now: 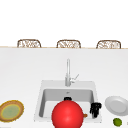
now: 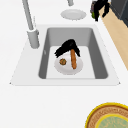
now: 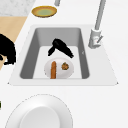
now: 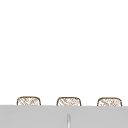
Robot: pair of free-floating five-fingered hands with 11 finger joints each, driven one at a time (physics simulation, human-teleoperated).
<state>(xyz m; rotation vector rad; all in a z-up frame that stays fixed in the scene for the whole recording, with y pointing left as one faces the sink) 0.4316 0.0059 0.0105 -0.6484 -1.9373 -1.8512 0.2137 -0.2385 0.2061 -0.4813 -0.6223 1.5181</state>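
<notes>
Orange carrot (image 2: pixel 73 59) lies on a round white plate (image 2: pixel 68 68) on the floor of the grey sink basin (image 2: pixel 50 42), beside a small brown cookie-like piece (image 2: pixel 62 61). One black robot hand (image 2: pixel 67 47) hangs just over the carrot's far end, fingers spread downward, holding nothing. The right robot hand (image 1: pixel 95 108) hovers at the basin's right edge, fingers curled on nothing. On the white surface sit a yellow-rimmed woven plate (image 1: pixel 11 110), a pale grey plate (image 1: pixel 116 105) and a green lime (image 1: pixel 117 121).

In the front view the sink's plate is blocked by a red ball (image 1: pixel 67 114). The yellow-rimmed plate (image 2: pixel 110 117) is cut off at the frame's corner. The white plate (image 3: pixel 40 112) is clipped below.
</notes>
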